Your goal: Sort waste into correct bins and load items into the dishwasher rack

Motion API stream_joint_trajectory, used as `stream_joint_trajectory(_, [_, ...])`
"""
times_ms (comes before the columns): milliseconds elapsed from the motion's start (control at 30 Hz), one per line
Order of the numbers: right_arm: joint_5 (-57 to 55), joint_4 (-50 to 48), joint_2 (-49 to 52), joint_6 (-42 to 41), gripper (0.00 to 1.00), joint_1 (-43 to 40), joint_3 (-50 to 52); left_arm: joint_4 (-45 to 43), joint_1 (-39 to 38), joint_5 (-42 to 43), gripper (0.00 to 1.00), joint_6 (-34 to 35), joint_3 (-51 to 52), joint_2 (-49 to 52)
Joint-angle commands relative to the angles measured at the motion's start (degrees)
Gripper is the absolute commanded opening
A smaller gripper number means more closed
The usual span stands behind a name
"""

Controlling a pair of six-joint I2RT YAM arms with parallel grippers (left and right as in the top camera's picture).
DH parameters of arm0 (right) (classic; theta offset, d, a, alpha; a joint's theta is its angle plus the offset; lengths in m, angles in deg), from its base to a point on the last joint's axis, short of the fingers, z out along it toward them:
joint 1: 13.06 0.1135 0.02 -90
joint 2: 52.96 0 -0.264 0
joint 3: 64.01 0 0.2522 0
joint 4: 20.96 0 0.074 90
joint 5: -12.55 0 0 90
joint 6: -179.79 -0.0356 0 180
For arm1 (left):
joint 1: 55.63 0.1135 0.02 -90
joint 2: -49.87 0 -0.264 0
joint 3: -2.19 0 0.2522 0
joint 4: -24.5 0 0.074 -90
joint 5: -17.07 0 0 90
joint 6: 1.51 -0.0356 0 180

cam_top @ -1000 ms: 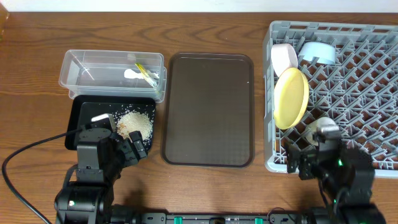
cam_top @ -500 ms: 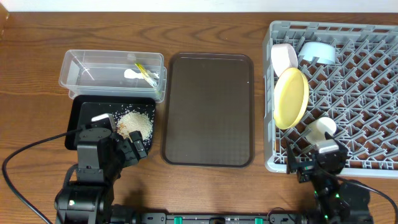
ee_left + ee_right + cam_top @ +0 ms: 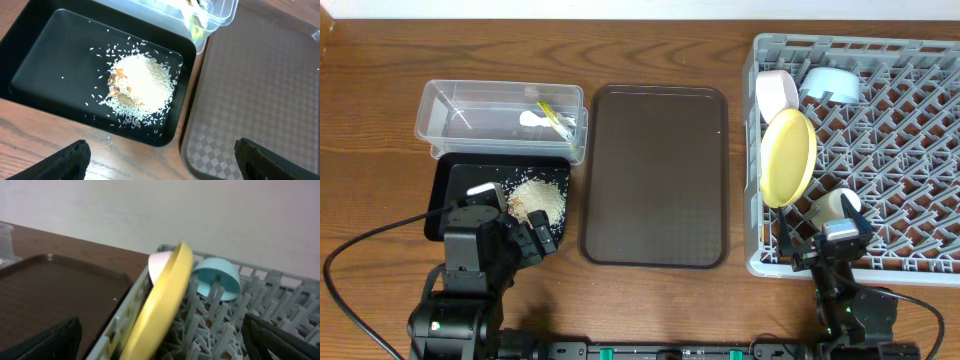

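Both arms sit at the near edge of the table point(image 3: 380, 60) with the sorting apparently all but done. The left gripper point(image 3: 162, 162) hangs over the black tray point(image 3: 45, 65), jaws spread wide and empty, above the rice scraps point(image 3: 140, 85) heaped in the tray's right half. The yellow-green snack wrapper point(image 3: 556, 119) lies in the clear tub point(image 3: 432, 100) just behind, and the brown tray point(image 3: 655, 170) lies between these bins and the dishwasher rack point(image 3: 920, 150). In the rack, the yellow plate point(image 3: 787, 155) stands on edge against the left wall, with the pink bowl point(image 3: 776, 92) tucked behind it and the blue bowl point(image 3: 830, 83) beside that at the far edge. The cup point(image 3: 836, 206) rests in the near-left corner, just ahead of the right gripper point(image 3: 162, 342), which is likewise wide open and holds nothing. The chopsticks cannot be made out in any view. What is left looks like a check and a clean park: find the chopsticks before calling it finished, keep both sets of jaws open, and take the right arm straight back so no finger clips the rack wall or nudges the cup and the leaning plate.
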Motion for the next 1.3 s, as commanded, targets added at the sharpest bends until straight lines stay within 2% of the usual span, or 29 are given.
stream_joint_trajectory(0, [-4.7, -0.4, -0.4, -2.5, 0.99, 0.5, 1.0, 0.1, 0.1, -0.1, 0.95, 0.5, 0.3, 0.0])
stream_joint_trajectory(167, [-9.9, -0.3, -0.4, -9.4, 0.99, 0.5, 2.6, 0.1, 0.1, -0.1, 0.95, 0.5, 0.3, 0.0])
stream_joint_trajectory(333, [-10.1, 0.0, -0.4, -3.8, 0.99, 0.6, 2.5, 0.1, 0.1, -0.1, 0.95, 0.5, 0.3, 0.0])
stream_joint_trajectory(1267, [-10.2, 0.0, -0.4, -4.7, 0.99, 0.6, 2.5, 0.1, 0.1, -0.1, 0.95, 0.5, 0.3, 0.0])
